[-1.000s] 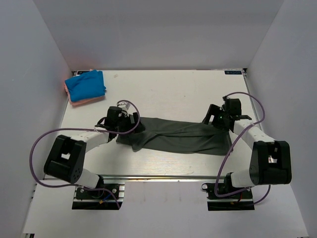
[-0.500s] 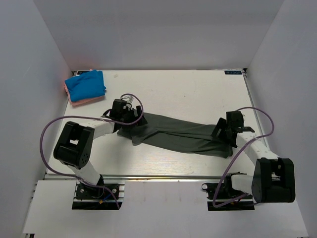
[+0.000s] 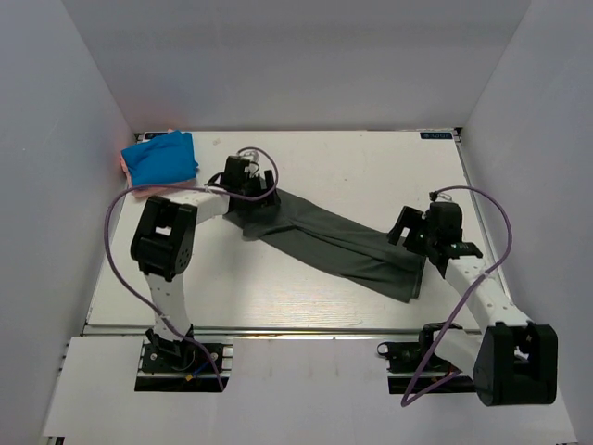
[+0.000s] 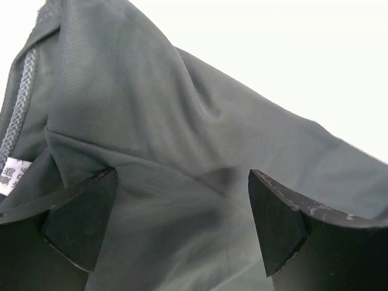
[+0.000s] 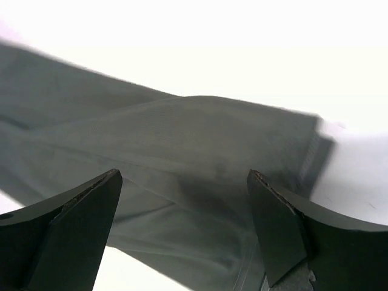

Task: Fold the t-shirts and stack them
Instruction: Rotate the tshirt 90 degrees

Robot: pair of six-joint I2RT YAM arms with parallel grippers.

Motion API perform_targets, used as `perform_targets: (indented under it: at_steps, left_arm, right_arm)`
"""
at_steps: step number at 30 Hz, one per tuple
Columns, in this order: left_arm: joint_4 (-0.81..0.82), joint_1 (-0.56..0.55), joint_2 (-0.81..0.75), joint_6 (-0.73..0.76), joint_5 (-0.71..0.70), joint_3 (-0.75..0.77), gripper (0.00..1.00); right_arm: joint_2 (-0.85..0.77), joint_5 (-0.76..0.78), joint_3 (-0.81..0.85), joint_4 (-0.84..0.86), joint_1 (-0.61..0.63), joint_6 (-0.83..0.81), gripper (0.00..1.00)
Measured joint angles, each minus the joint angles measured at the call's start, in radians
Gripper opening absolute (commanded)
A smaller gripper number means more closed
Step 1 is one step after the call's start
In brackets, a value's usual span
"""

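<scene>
The dark grey-green t-shirt (image 3: 334, 243) lies as a long strip slanting across the bench (image 3: 352, 167). The left gripper (image 4: 182, 173) is over its label end and the right gripper (image 5: 183, 173) over its hem end, both spread wide and holding nothing. Each should probably pinch every layer squarely before folding, and the finished shirt then goes onto the blue tee (image 3: 160, 158).

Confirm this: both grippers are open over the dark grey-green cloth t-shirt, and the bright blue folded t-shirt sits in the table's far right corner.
Wrong corner. The bright blue folded t-shirt sits in the far left corner, as the top external view shows. The rest stands.
</scene>
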Motion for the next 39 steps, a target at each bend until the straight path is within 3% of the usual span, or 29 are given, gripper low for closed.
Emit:
perform_targets:
  at_steps: [8,13,20,29,39]
  left_arm:
    - [-0.066,0.002,0.289,0.027,0.000,0.418,1.00]
    - [-0.121,0.002,0.524,0.035,0.057,0.787,1.00]
    - [-0.060,0.010,0.782,-0.019,0.220,1.155,1.00]
    - [0.145,-0.002,0.895,-0.200,0.268,1.238,1.00]
    - [0.217,-0.014,0.895,-0.275,0.223,1.207,1.00]
  right_arm:
    - [0.230,-0.126,-0.011,0.118,0.060,-0.010,0.90]
    - [0.292,-0.156,-0.025,0.206,0.127,0.012,0.90]
    - [0.344,-0.211,-0.064,0.406,0.389,0.116,0.90]
    - [0.354,-0.187,-0.068,0.452,0.748,0.286,0.90]
    - [0.357,-0.123,0.031,0.257,0.956,0.288,0.90]
